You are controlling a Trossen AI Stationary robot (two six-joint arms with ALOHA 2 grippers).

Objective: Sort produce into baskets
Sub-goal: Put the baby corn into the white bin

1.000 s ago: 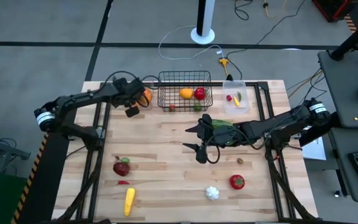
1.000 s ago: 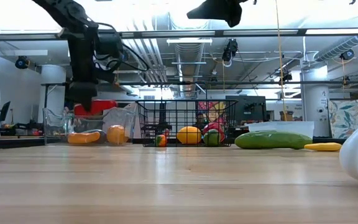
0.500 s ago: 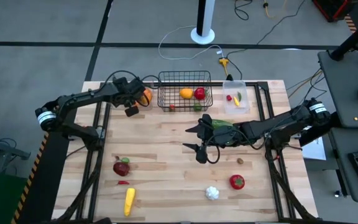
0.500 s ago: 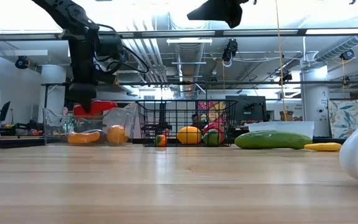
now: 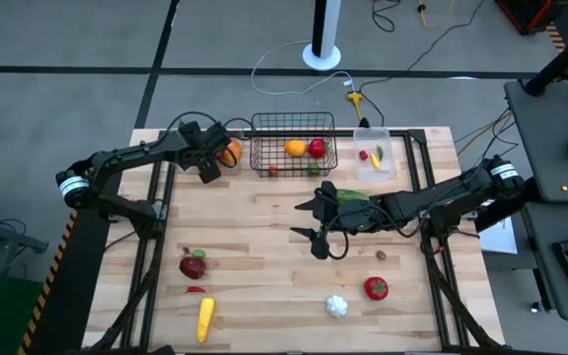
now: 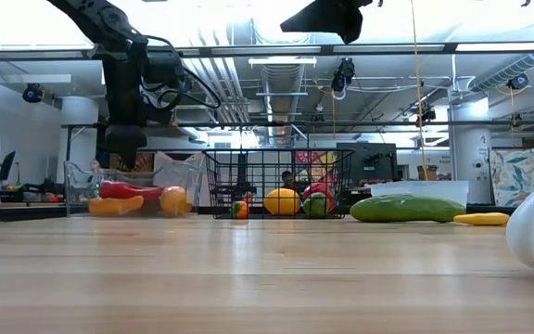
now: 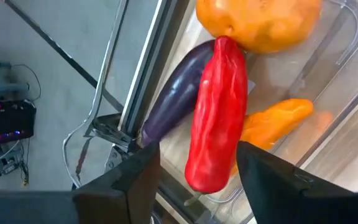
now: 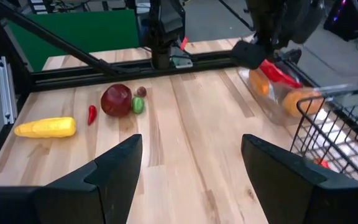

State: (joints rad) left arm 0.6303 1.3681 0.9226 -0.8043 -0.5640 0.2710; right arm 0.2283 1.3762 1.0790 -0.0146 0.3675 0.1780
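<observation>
— Produce status? The red pepper (image 7: 218, 118)?
— Lying in the clear bin (image 7: 344, 81) on eggplant (image 7: 176, 93) and carrot (image 7: 272, 121); left hand (image 7: 194, 171) apart above it.
— Right hand (image 5: 309, 219)?
— Apart, mid-bench (image 5: 254, 256), over the cucumber (image 5: 351, 196).

No readable text, labels, brands or numbers anywhere; nothing legible on the worktop (image 5: 264, 247), the produce, the baskets or in the room behind.
</observation>
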